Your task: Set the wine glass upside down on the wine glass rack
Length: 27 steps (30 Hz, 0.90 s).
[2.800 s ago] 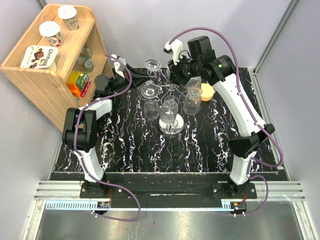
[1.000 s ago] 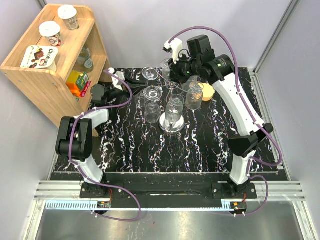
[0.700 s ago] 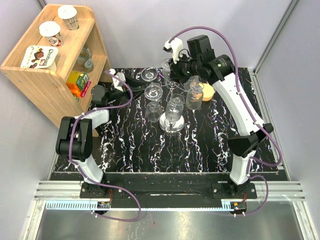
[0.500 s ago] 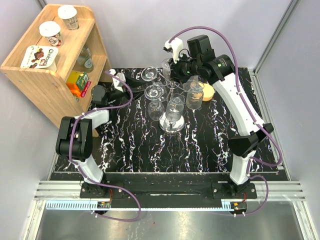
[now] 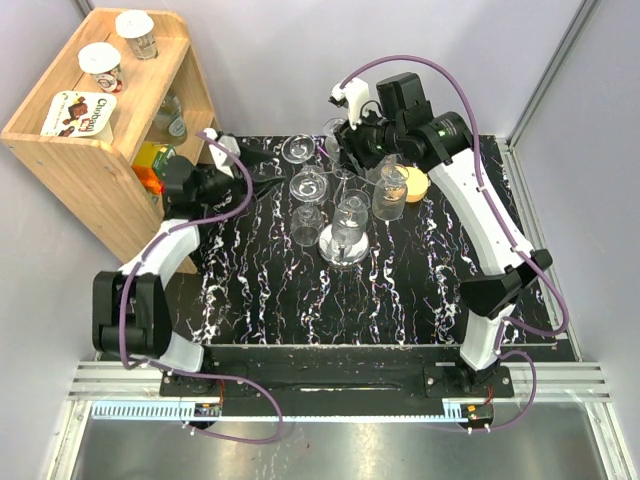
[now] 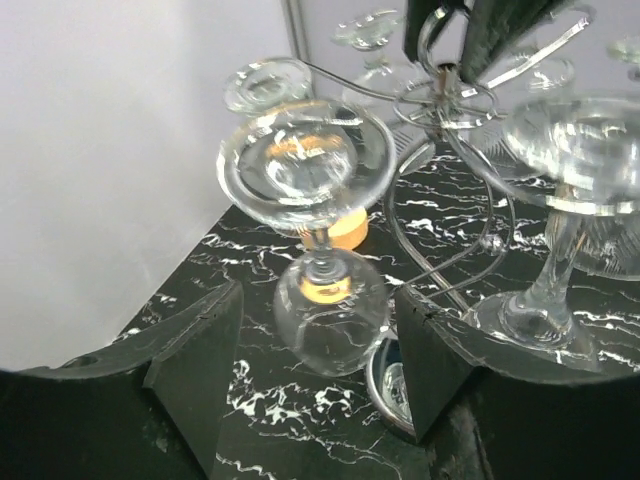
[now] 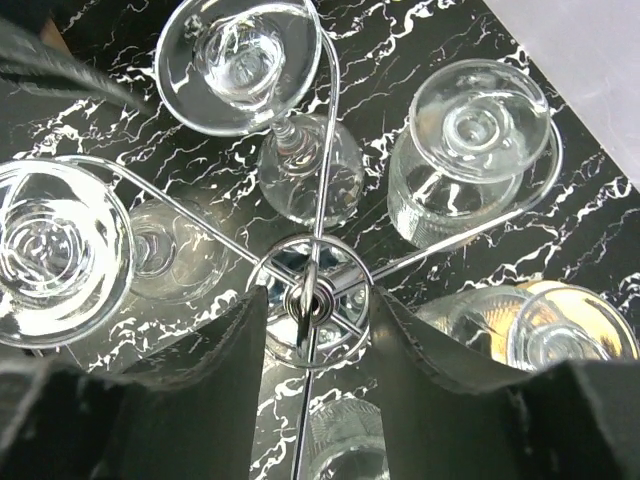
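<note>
Backing off toward the wooden shelf [image 5: 95, 150] at the upper left of the overhead view, the left arm has drawn away from the rack since half a second ago. The left gripper [image 5: 268, 168] now stands wide and grips nothing. In its wrist view the fingers [image 6: 195, 345] frame the wine glass [image 6: 325, 300] from the near side without touching it.

That glass hangs just left of the middle of the overhead frame. Its round foot is caught on top of a curled wire arm, and the bowl dangles beneath, clear of the black marbled table [image 5: 300, 300]. It points mouth down and foot up, with its long axis running along the stem, close to plumb as far as I can tell.

Other glasses hang the same way around the wine glass rack [image 5: 343, 254], whose mirror disc sits mid-frame.

Further right, the right gripper [image 7: 316, 305] hovers over the hub where the wires meet. Its jaws are parted either side of the post top and hold nothing.

To my eye the placing itself is done. What looks left is only for both arms to clear out without knocking the wires or setting the glasses swinging.
</note>
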### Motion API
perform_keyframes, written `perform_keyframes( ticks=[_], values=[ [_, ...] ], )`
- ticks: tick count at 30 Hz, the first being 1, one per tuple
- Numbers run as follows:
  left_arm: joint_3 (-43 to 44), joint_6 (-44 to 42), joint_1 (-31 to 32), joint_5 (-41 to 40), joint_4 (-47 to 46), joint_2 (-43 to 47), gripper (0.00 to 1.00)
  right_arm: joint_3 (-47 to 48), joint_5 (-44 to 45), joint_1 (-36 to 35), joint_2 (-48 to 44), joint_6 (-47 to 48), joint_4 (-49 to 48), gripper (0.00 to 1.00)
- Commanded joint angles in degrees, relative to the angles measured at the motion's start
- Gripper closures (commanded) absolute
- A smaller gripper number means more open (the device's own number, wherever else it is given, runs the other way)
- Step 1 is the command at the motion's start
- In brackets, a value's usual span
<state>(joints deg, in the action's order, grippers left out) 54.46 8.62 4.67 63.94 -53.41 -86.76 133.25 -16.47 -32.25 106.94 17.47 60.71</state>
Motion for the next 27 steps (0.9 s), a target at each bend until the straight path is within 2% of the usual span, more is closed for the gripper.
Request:
perform_keyframes(
  ticks=[1,2,3,5,10,12,13,15,17,19,21,24,27],
  values=[
    [10.1,-15.9,-0.5,-5.9,34.4,7.9,0.32,-1.0,1.7,0.1,-5.2,0.2,-1.5,0.46],
    [12.1,-17.3,-0.5,-7.2,40.0,8.8,0.31,-1.3,1.8,0.0,-6.0,0.2,-1.5,0.42],
    [14.0,-18.6,-0.7,-8.2,44.1,10.1,0.28,-1.7,1.8,0.0,-6.6,0.3,-1.4,0.31],
    [15.7,-20.5,-0.9,-10.3,50.0,12.6,0.24,-2.2,1.8,0.0,-7.7,0.8,-0.9,0.18],
    [24.4,-22.4,-1.1,-15.1,66.8,15.4,0.15,2.8,4.5,0.0,-9.0,1.9,4.1,0.01],
    [28.3,-21.7,-1.1,-18.9,72.1,15.9,0.11,6.7,8.7,0.3,-8.5,1.7,7.0,0.01],
    [30.2,-20.7,-1.1,-21.6,73.8,16.5,0.05,7.6,12.2,0.6,-8.8,1.6,7.4,0.00],
    [32.3,-18.4,-1.1,-27.3,76.3,17.8,0.01,6.3,16.1,1.8,-10.8,1.2,5.7,0.01],
    [33.6,-16.5,-1.2,-33.2,77.4,19.1,0.01,0.3,18.1,6.6,-15.9,-1.5,-0.3,0.01],
    [34.9,-15.3,-1.4,-37.7,78.7,20.0,0.01,-10.8,16.9,11.6,-24.8,-3.8,-10.6,0.00],
    [35.8,-15.3,-1.6,-38.9,80.3,20.4,0.01,-22.6,21.2,12.9,-32.5,-3.0,-22.2,0.00],
    [34.9,-14.0,-1.8,-39.0,80.7,21.6,0.01,-28.1,29.0,13.5,-35.0,-3.4,-23.4,0.01],
    [33.6,-7.1,-1.8,-42.1,80.0,22.2,0.01,-35.8,31.1,14.1,-38.3,-5.2,-26.4,0.01]
  ],
)
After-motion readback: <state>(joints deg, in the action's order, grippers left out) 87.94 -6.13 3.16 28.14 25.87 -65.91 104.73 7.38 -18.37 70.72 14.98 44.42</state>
